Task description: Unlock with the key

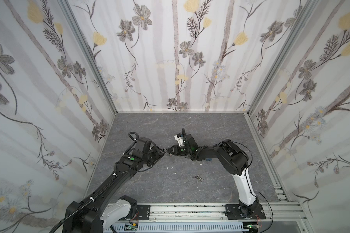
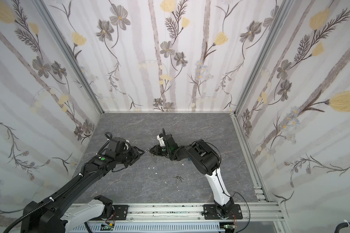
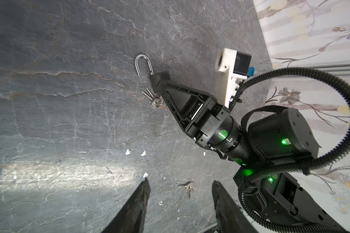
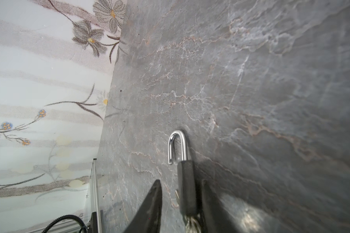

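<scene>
A black padlock (image 4: 187,185) has its silver shackle (image 4: 178,147) swung open, free at one end. A bunch of keys (image 3: 153,98) hangs at its base, one in the lock. My right gripper (image 4: 181,181) is open around the lock body: one finger stands apart from it with a clear gap, the other lies close beside it. In both top views the padlock (image 1: 166,150) (image 2: 148,150) is at mid-table between the two arms. My left gripper (image 3: 181,182) is open and empty, just left of the lock (image 1: 163,152).
A second loose bunch of keys (image 1: 198,178) (image 3: 187,186) lies on the grey marble table toward the front. Small white scraps (image 1: 171,167) dot the surface near the middle. Flowered walls close in three sides, and a metal rail (image 1: 190,209) runs along the front.
</scene>
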Robot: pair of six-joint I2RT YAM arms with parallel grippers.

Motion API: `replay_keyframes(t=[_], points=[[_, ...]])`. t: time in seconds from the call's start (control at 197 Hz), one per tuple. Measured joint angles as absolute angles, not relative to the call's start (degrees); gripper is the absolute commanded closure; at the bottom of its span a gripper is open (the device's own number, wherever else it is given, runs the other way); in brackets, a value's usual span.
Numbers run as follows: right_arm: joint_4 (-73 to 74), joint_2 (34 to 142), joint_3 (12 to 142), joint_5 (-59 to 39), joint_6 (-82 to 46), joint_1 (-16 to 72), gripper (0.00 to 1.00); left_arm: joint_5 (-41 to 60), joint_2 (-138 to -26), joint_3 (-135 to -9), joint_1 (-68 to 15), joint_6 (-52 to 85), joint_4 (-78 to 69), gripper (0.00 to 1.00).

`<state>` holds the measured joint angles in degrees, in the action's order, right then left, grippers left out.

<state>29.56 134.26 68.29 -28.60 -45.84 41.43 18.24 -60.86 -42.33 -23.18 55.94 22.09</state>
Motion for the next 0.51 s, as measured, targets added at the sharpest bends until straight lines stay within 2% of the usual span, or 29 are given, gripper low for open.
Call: replay_keyframes(t=[0.31, 0.508], points=[[22.8, 122.6, 59.6, -21.3, -41.3, 38.2, 0.63, 18.4, -61.8, -42.2, -23.2, 55.9, 20.8, 0.41], [19.3, 110.7, 51.4, -15.4, -37.0, 38.0, 0.64, 19.8, -64.3, -42.2, -23.7, 55.9, 18.9, 0.41]])
